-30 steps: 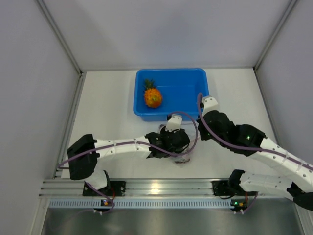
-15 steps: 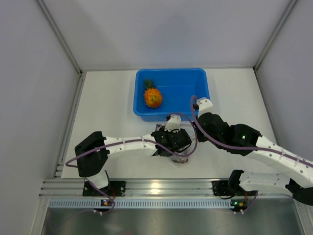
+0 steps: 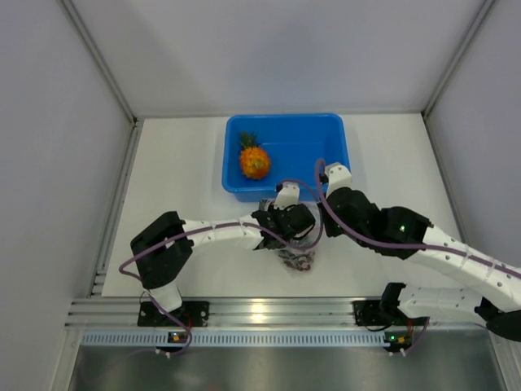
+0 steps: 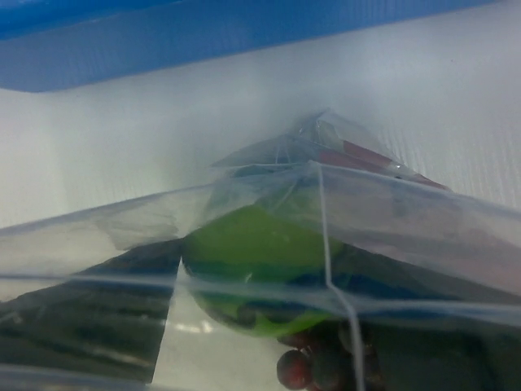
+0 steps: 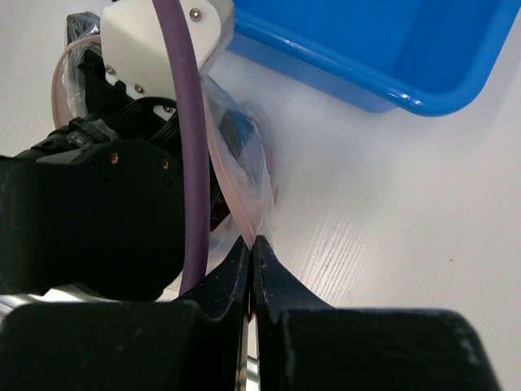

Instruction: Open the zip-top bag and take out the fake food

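Observation:
The zip-top bag (image 3: 298, 254) lies on the table just in front of the blue tub (image 3: 326, 130). My right gripper (image 5: 250, 244) is shut on the bag's pink zip edge (image 5: 236, 195) and holds it up. My left gripper (image 3: 286, 228) is open at the bag's mouth. In the left wrist view clear film covers the lens, with dark fingers (image 4: 81, 309) on either side of the green round fruit (image 4: 252, 261). The dark purple grapes (image 4: 317, 366) lie just below the fruit. The orange pineapple (image 3: 254, 160) rests in the tub, outside the bag.
The tub's near wall (image 5: 366, 73) stands just beyond the bag. White enclosure walls rise left, right and behind the table. An aluminium rail (image 3: 260, 314) with both arm bases runs along the near edge. The left arm's purple cable (image 5: 191, 147) hangs beside the bag.
My left gripper has opened wider and slid a little toward the tub at the bag's mouth. The right arm has shifted slightly left, still pinching the bag's edge.

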{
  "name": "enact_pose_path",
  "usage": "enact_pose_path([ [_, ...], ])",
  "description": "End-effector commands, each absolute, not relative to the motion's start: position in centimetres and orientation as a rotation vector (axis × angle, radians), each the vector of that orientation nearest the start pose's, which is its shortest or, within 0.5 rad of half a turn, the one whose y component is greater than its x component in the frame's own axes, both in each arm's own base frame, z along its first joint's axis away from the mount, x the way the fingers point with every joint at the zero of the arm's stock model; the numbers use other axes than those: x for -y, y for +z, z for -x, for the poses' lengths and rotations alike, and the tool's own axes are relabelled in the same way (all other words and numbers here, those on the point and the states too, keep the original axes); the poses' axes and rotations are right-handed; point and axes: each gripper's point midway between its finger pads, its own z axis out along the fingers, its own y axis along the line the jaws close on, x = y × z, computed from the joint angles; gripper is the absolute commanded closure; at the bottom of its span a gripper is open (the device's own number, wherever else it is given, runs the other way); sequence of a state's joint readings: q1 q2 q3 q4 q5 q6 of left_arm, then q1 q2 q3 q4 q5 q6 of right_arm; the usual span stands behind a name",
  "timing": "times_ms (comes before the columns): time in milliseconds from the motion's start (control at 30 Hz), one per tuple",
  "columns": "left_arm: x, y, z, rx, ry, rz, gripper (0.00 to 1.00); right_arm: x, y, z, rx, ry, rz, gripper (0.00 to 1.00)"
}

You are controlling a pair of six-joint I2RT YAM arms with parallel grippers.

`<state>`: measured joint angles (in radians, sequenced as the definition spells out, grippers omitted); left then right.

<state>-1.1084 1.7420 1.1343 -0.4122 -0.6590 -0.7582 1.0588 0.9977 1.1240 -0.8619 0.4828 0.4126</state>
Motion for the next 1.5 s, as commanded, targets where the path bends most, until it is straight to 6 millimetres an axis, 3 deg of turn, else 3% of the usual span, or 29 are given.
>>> enact_pose_path([
  [0, 28.6, 3.3, -25.7, -2.391, 0.072, -0.217, 0.09, -20.4, 24.9, -18.4, -2.132, 0.311, 0.47, 1.0],
  [167, 29.2, 2.6, -25.9, -2.406, 0.042, -0.239, 0.09, -20.4, 24.7, -18.7, -2.132, 0.293, 0.461, 1.0],
  [300, 29.7, 2.4, -25.7, -2.422, 0.005, -0.258, 0.26, -20.4, 24.7, -19.1, -2.125, 0.274, 0.45, 1.0],
  [433, 30.5, 2.2, -25.2, -2.447, -0.049, -0.274, 0.35, -20.6, 24.9, -19.5, -2.117, 0.261, 0.45, 1.0],
  [467, 30.5, 2.2, -25.0, -2.452, -0.056, -0.277, 0.39, -20.6, 25.0, -19.6, -2.115, 0.26, 0.446, 1.0],
  [500, 30.5, 2.2, -24.9, -2.457, -0.062, -0.282, 0.51, -20.5, 25.0, -19.6, -2.113, 0.257, 0.448, 1.0],
  [600, 30.6, 2.4, -24.6, -2.464, -0.082, -0.286, 0.71, -20.3, 25.4, -19.9, -2.102, 0.253, 0.436, 1.0],
  [767, 31.3, 4.4, -24.2, -2.444, -0.162, -0.288, 0.98, -20.2, 25.1, -20.4, -2.108, 0.214, 0.445, 1.0],
  [1100, 33.6, 10.5, -22.3, -2.279, -0.352, -0.346, 1.0, -20.8, 27.7, -22.1, -2.029, 0.201, 0.408, 1.0],
  [1467, 34.4, 12.5, -20.8, -2.183, -0.512, -0.415, 1.0, -21.7, 26.8, -24.4, -2.046, 0.157, 0.48, 1.0],
])
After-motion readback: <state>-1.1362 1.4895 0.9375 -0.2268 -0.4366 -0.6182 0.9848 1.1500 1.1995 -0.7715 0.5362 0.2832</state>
